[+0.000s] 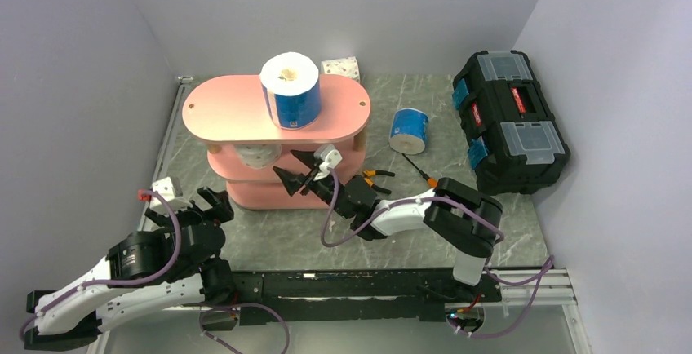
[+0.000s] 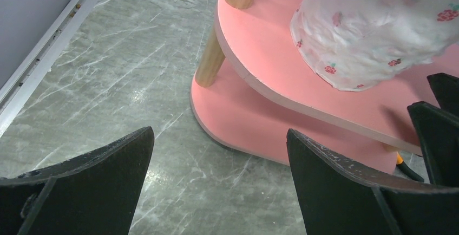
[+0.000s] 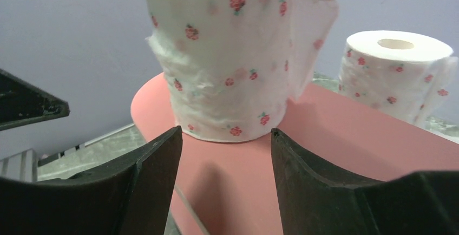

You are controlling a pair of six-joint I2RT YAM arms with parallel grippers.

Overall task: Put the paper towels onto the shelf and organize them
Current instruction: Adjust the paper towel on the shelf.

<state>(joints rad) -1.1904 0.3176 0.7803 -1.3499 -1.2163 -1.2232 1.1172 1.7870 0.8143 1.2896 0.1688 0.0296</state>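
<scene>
The pink three-tier shelf [image 1: 237, 113] stands mid-table. A blue-wrapped roll [image 1: 290, 89] stands on its top board. A speckled roll [image 1: 257, 156] stands on the middle board; it also shows in the left wrist view [image 2: 379, 34] and the right wrist view [image 3: 238, 61]. My right gripper [image 1: 298, 168] is open and empty just in front of this roll, over the middle board [image 3: 325, 137]. A second speckled roll [image 3: 398, 72] stands further back. Another blue roll [image 1: 408, 130] lies on the table, and a speckled one [image 1: 341, 67] is behind the shelf. My left gripper [image 1: 208, 203] is open and empty above the table by the shelf's left end [image 2: 219, 137].
A black toolbox [image 1: 510, 121] stands at the right. Orange-handled pliers [image 1: 375, 176] and a screwdriver [image 1: 420, 170] lie on the table right of the shelf. Walls close in on the left, back and right. Light wooden posts [image 2: 211, 59] join the boards.
</scene>
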